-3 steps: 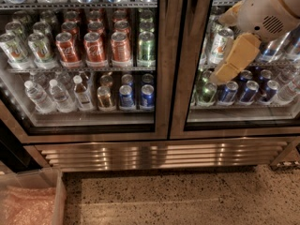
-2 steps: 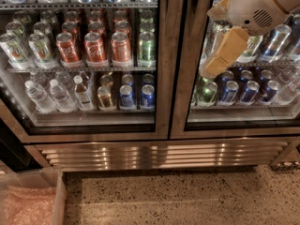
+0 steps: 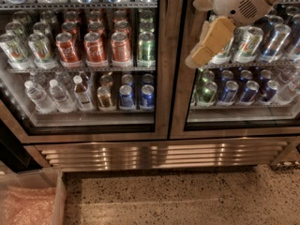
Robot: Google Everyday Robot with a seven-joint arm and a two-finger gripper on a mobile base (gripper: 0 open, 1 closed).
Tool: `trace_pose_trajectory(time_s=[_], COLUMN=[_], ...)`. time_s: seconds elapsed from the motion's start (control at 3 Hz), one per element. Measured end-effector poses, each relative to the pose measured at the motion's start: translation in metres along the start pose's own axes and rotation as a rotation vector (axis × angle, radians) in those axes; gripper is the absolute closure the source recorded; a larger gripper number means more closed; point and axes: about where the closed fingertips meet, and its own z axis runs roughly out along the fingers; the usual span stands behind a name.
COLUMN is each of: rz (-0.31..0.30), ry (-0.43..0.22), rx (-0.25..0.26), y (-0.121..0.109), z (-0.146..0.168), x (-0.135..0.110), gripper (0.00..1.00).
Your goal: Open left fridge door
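The left fridge door (image 3: 163,102) is a glass pane in a wide brushed-steel frame, standing shut, with red cola cans (image 3: 93,48) and water bottles (image 3: 49,95) behind it. The fridge (image 3: 159,154) has a louvred steel grille along its base. My gripper (image 3: 208,41), tan on a white wrist, hangs at the upper right in front of the right glass door (image 3: 243,121). It sits just right of the steel stile between the two doors, and I cannot tell whether it touches anything.
The right door shows green-white and blue cans (image 3: 234,90). A translucent bin (image 3: 33,203) with pink wrap stands on the speckled floor (image 3: 178,196) at the lower left. A dark gap runs along the fridge's left side.
My gripper has moved left and up, from over the right door's cans towards the stile between the doors. Both doors stay shut.
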Motion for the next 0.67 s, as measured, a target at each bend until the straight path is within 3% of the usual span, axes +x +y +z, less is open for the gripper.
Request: trace_pose_trajectory(time_s=[0.67], rz=[0.044], ry=[-0.041], rx=[0.029], y=[-0.025], z=[0.020], x=[-0.003], gripper=[0.00])
